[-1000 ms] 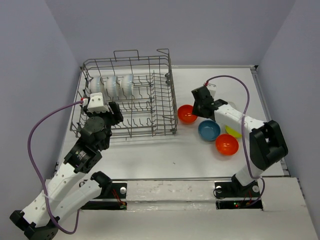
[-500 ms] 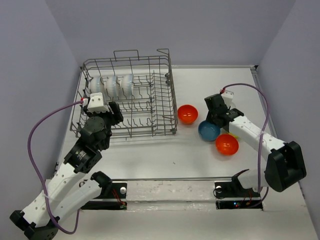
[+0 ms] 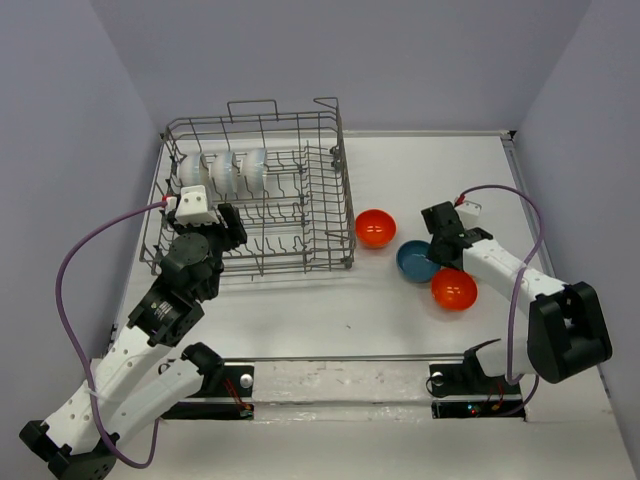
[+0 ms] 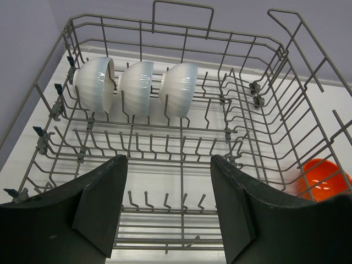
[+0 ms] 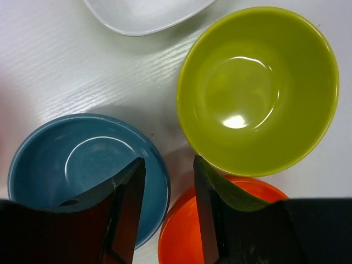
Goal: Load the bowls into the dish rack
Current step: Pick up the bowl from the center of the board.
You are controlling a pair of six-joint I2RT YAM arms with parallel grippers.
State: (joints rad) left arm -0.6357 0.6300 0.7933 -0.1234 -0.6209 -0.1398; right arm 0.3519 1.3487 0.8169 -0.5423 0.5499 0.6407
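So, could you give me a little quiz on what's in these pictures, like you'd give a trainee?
1. How many white bowls stand in the dish rack?
2. True or false: the left gripper is holding a bowl.
3. On the table, the bowl nearest the rack is: A purple, B orange-red, C black.

Key: 1. Three, in a row at the rack's far left. 2. False: its jaws are open and empty above the rack. 3. B.
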